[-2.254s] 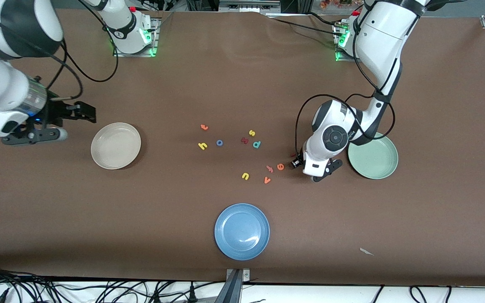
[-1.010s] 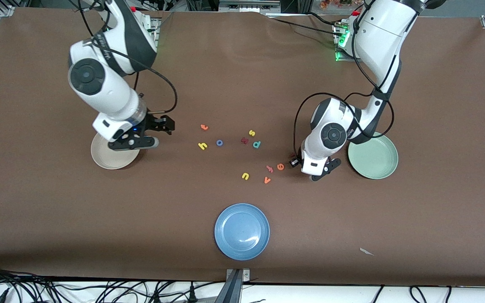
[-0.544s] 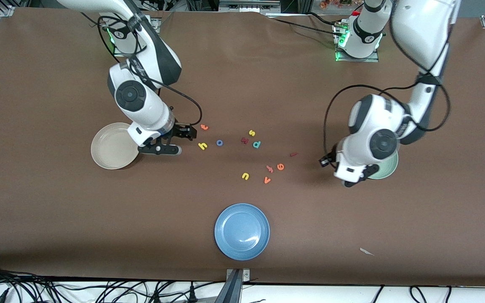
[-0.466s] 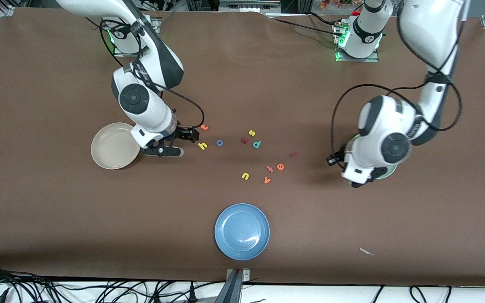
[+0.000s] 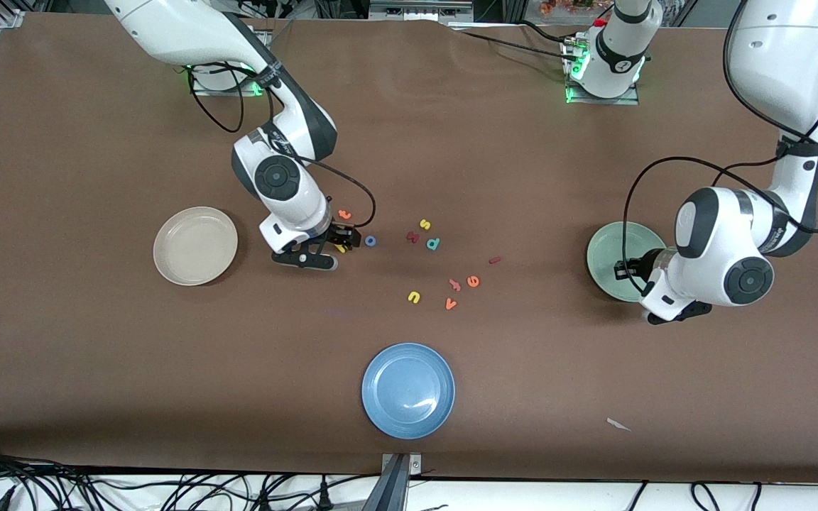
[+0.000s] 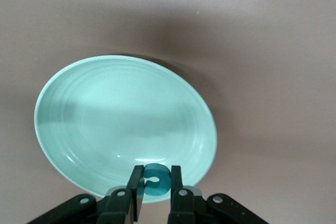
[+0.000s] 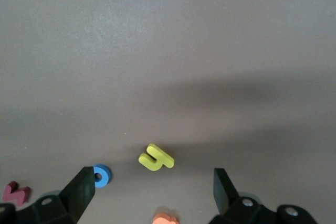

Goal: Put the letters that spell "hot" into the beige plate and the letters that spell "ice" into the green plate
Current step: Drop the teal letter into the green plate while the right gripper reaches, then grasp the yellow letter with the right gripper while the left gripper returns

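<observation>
In the left wrist view my left gripper (image 6: 155, 180) is shut on the teal c (image 6: 157, 170), just above the rim of the green plate (image 6: 105, 119). In the front view that gripper (image 5: 625, 270) hangs over the green plate (image 5: 608, 245). My right gripper (image 5: 344, 240) stands open low over the yellow h (image 7: 156, 158), with the blue o (image 7: 101, 175) and the orange t (image 7: 165, 219) close by its fingers. The beige plate (image 5: 195, 245) holds nothing. The dark red i (image 5: 495, 260) and the orange e (image 5: 473, 281) lie on the table.
A blue plate (image 5: 408, 390) sits nearest the front camera. Loose letters in the middle: dark red k (image 5: 412, 237), yellow s (image 5: 424, 224), teal p (image 5: 433, 244), yellow u (image 5: 414, 297), orange v (image 5: 450, 304) and a pinkish letter (image 5: 454, 284).
My left arm has carried the teal c from beside the orange e to over the green plate. My right arm has swung from the beige plate to over the yellow h.
</observation>
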### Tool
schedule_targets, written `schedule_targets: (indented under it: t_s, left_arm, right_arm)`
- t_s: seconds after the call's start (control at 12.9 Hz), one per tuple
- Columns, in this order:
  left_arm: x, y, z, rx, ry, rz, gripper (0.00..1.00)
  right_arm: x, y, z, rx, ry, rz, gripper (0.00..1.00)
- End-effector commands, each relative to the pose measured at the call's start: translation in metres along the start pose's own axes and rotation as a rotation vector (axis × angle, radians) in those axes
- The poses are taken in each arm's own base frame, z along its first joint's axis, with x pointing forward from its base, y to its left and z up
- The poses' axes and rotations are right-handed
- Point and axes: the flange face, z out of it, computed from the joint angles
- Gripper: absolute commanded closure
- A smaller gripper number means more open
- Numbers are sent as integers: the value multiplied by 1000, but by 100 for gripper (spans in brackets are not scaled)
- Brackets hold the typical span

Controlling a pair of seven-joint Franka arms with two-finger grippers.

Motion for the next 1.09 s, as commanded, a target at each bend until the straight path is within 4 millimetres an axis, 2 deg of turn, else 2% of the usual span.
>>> schedule_targets:
  t_s: [0.0,0.08,0.16,0.23,0.31,0.39,0.54,0.78,1.01]
  left_arm:
    - [4,2,31,60,-28,78,88]
    - [5,1,35,64,-30,80,80]
    - [6,0,36,64,-32,79,68]
    - [5,1,35,63,-29,80,48]
    - [4,2,29,63,-21,82,12]
    - [2,3,18,55,-10,66,0]
    - [-7,19,-10,47,27,40,0]
    - [-33,91,-25,35,60,16,0]
    - [-46,147,-27,-40,132,-156,0]
  right_arm:
    - [1,-4,5,3,16,23,1]
    - [1,-4,14,-1,19,15,1]
    - [2,-5,21,10,26,34,1]
    - [-3,-10,25,12,36,38,1]
    - [-6,-13,30,-2,41,34,1]
    - [-7,-12,37,-15,45,35,1]
    - [-8,-13,42,-19,56,56,1]
    - [-10,-12,47,-21,51,57,5]
    - [-15,-10,52,-19,48,92,8]
